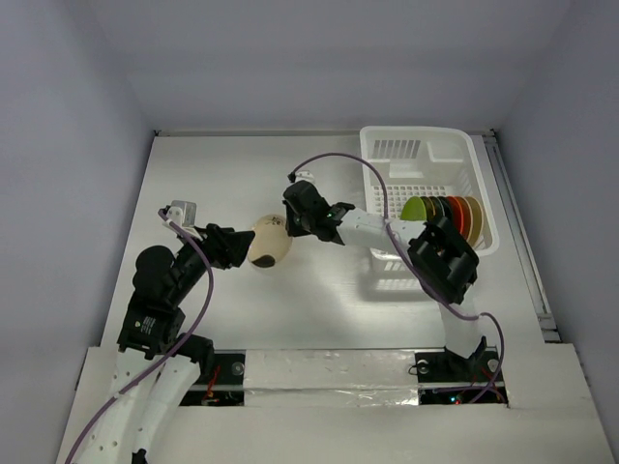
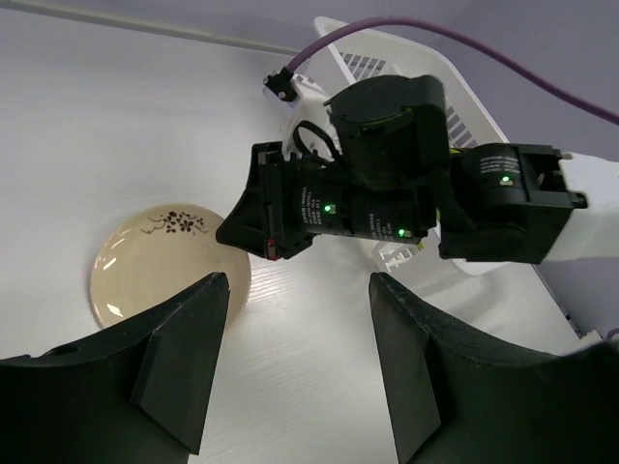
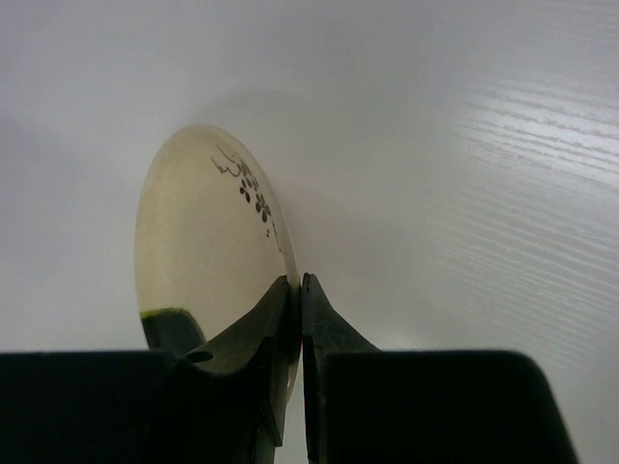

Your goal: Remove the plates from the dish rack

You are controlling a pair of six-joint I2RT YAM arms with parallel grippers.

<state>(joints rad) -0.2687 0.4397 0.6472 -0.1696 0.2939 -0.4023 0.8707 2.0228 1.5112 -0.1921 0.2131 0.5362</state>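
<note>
A cream plate (image 1: 270,243) with a small dark flower pattern hangs tilted over the table's middle. My right gripper (image 1: 290,227) is shut on its rim; the right wrist view shows the plate (image 3: 208,251) edge pinched between the jaws (image 3: 296,290). My left gripper (image 1: 239,249) is open and empty just left of the plate, which shows at the left of the left wrist view (image 2: 164,261) behind my left finger (image 2: 184,348). The white dish rack (image 1: 426,188) stands at the back right with lime green (image 1: 418,208), dark, orange-red (image 1: 455,215) and other plates upright in it.
The right arm's wrist and forearm (image 2: 426,193) fill the middle of the left wrist view, close ahead of the left gripper. A purple cable (image 1: 338,159) arcs over the right arm. Grey walls enclose the white table (image 1: 213,174) on three sides.
</note>
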